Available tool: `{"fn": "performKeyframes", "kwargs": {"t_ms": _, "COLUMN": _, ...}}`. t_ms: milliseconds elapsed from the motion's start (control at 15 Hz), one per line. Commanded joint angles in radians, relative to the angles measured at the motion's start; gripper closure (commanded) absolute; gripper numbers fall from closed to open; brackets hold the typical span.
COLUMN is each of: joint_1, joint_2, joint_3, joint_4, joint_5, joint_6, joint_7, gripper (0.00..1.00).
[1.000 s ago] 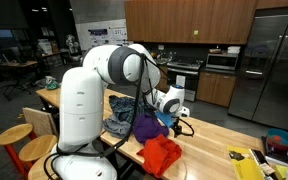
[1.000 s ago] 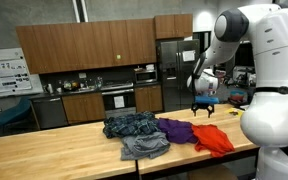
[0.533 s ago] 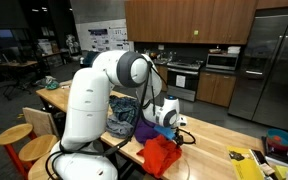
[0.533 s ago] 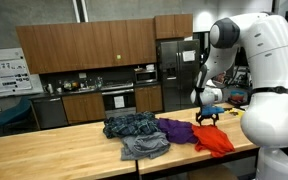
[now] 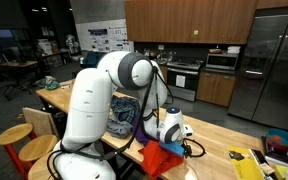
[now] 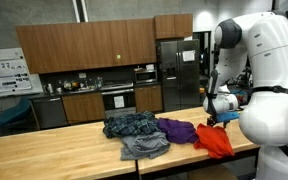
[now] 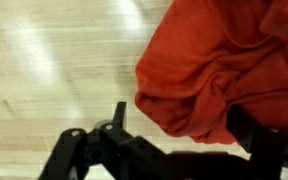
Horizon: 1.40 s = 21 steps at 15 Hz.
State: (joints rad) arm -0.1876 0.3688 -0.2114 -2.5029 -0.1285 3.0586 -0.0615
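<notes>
Checking containers first: a teal bin (image 5: 279, 139) stands at the far end of the wooden table (image 5: 220, 134) in an exterior view. Its contents are too small to identify. A yellow item (image 5: 241, 158) lies near it on the table top.

Arm pose: the white robot arm (image 5: 124, 70) rises from its base, bends at the elbow and reaches down toward the table. The gripper (image 5: 190, 150) points downward at the edge of the orange-red cloth (image 5: 162, 157). In the wrist view the gripper (image 7: 164, 147) has its two dark fingers (image 7: 70, 152) spread wide, with nothing pinched. The orange-red cloth (image 7: 224, 60) lies crumpled beneath, and its near edge reaches into the gap between the fingers. Contact between fingers and fabric cannot be confirmed. In an exterior view the gripper (image 6: 221, 117) sits just over the far side of the orange-red cloth (image 6: 215, 139).

Surface: the cloth rests on the table (image 6: 44, 155), last in a row of garments. A purple cloth (image 6: 176, 129) touches it. Beyond that lie a blue patterned cloth (image 6: 132, 124) and a grey cloth (image 6: 144, 147).

Room: a kitchen with dark wooden cabinets (image 6: 84, 45), a built-in oven (image 6: 117, 98) and a steel refrigerator (image 6: 174, 70). Wooden stools (image 5: 14, 135) stand beside the robot's base.
</notes>
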Motion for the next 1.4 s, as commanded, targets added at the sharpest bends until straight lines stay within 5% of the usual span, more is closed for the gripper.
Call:
{"fn": "performKeyframes", "kwargs": {"t_ms": 0, "joint_1": -0.144, "joint_2": -0.001, "joint_3": 0.141, "joint_4": -0.038, "joint_5": 0.026, "joint_6": 0.076, "joint_7": -0.147, "gripper": 0.00}}
{"fn": "performKeyframes", "kwargs": {"t_ms": 200, "joint_1": -0.253, "joint_2": 0.016, "joint_3": 0.253, "joint_4": -0.037, "joint_5": 0.023, "joint_6": 0.104, "joint_7": -0.214, "gripper": 0.00}}
{"fn": "performKeyframes", "kwargs": {"t_ms": 267, "joint_1": -0.121, "joint_2": 0.032, "joint_3": 0.231, "joint_4": -0.018, "joint_5": 0.034, "joint_6": 0.100, "joint_7": -0.131, "gripper": 0.00}}
{"fn": "performKeyframes", "kwargs": {"t_ms": 333, "joint_1": -0.066, "joint_2": 0.039, "joint_3": 0.236, "joint_4": -0.006, "joint_5": 0.041, "joint_6": 0.096, "joint_7": -0.096, "gripper": 0.00}}
{"fn": "performKeyframes", "kwargs": {"t_ms": 400, "joint_1": -0.048, "joint_2": 0.054, "joint_3": 0.255, "joint_4": 0.016, "joint_5": 0.046, "joint_6": 0.086, "joint_7": -0.084, "gripper": 0.25}}
{"fn": "performKeyframes", "kwargs": {"t_ms": 533, "joint_1": -0.011, "joint_2": 0.067, "joint_3": 0.283, "joint_4": 0.041, "joint_5": 0.057, "joint_6": 0.066, "joint_7": -0.059, "gripper": 0.32}}
{"fn": "performKeyframes", "kwargs": {"t_ms": 933, "joint_1": 0.008, "joint_2": 0.115, "joint_3": 0.366, "joint_4": 0.116, "joint_5": 0.120, "joint_6": 0.053, "joint_7": -0.038, "gripper": 0.79}}
{"fn": "performKeyframes", "kwargs": {"t_ms": 1133, "joint_1": 0.011, "joint_2": 0.109, "joint_3": 0.365, "joint_4": 0.117, "joint_5": 0.176, "joint_6": 0.082, "joint_7": 0.013, "gripper": 0.97}}
{"fn": "performKeyframes", "kwargs": {"t_ms": 1333, "joint_1": 0.005, "joint_2": 0.097, "joint_3": 0.363, "joint_4": 0.127, "joint_5": 0.251, "joint_6": 0.081, "joint_7": 0.090, "gripper": 0.96}}
